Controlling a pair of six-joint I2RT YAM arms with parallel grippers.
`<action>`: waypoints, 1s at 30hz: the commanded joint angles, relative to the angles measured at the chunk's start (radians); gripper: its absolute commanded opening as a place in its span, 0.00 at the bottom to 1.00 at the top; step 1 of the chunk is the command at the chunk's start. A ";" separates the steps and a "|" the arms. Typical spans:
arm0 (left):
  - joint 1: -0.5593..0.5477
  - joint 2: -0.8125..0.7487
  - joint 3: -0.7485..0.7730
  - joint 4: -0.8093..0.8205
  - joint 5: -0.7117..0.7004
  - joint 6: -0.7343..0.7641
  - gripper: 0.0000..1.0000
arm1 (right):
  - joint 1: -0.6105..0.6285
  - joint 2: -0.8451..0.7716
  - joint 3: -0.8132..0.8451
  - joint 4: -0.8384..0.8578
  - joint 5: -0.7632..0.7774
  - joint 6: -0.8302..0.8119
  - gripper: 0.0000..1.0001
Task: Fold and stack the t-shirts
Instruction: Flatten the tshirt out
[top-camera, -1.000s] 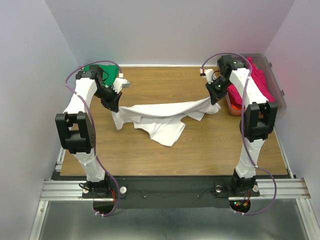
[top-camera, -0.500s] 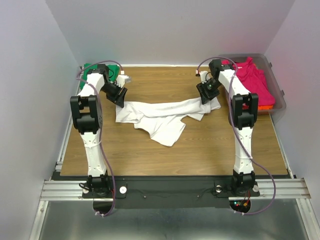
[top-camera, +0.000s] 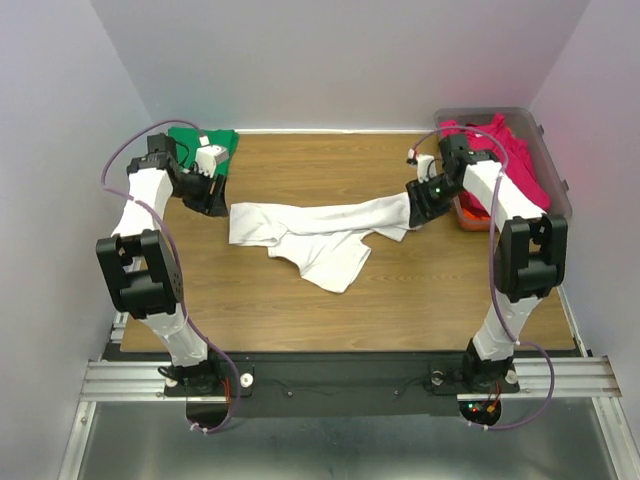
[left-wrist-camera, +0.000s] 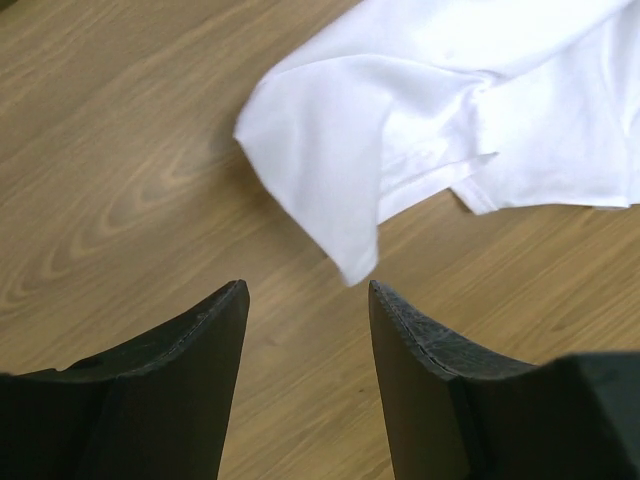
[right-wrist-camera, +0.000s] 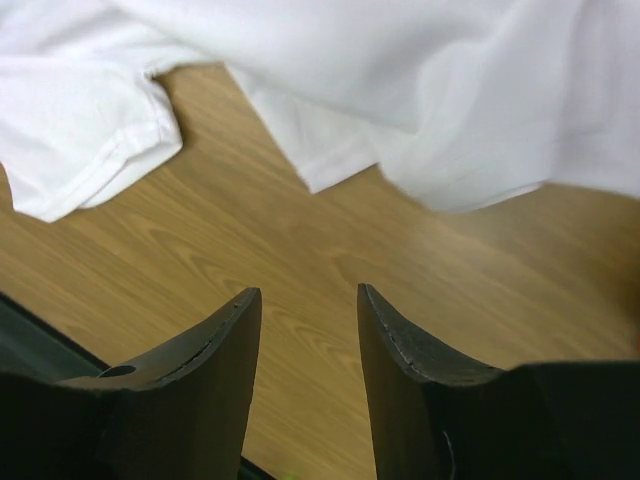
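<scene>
Plainly, both pairs of fingers stand parted with nothing between them. The left fingers (left-wrist-camera: 397, 325) hover low over the worktop (top-camera: 420, 290), moderately wide. In the left wrist view only bare wood shows in the gap. Just ahead of their tips lies a folded corner of the white t-shirt (left-wrist-camera: 420, 120), close to them but not touching.

The right fingers (right-wrist-camera: 385, 325) are spread about as far and are also empty. The other end of the white t-shirt lies ahead of them, with a strip of bare wood between its hem and the fingertips.

From above, the white t-shirt (top-camera: 320, 235) lies flat on the worktop as a long crumpled band running from one pair of fingers to the other. A broader flap hangs from its middle toward the near edge.

Behind the left fingers, on the side away from the white cloth, the green t-shirt (top-camera: 195, 138) sits in the far corner. Behind the right fingers stands the clear plastic tub (top-camera: 548, 140), holding the bunched magenta-pink t-shirt (top-camera: 505, 150). An edge of the orange t-shirt (top-camera: 464, 213) shows at the end of the tub nearest those fingers.
</scene>
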 joint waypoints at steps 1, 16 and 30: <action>-0.007 -0.052 -0.121 0.045 0.090 -0.059 0.62 | 0.012 -0.042 -0.163 0.153 -0.095 0.088 0.47; -0.005 -0.080 -0.275 0.114 0.149 -0.127 0.62 | 0.187 -0.025 -0.274 0.402 0.218 -0.030 0.45; -0.004 -0.087 -0.237 0.082 0.110 -0.081 0.63 | 0.236 0.104 -0.253 0.422 0.286 -0.113 0.46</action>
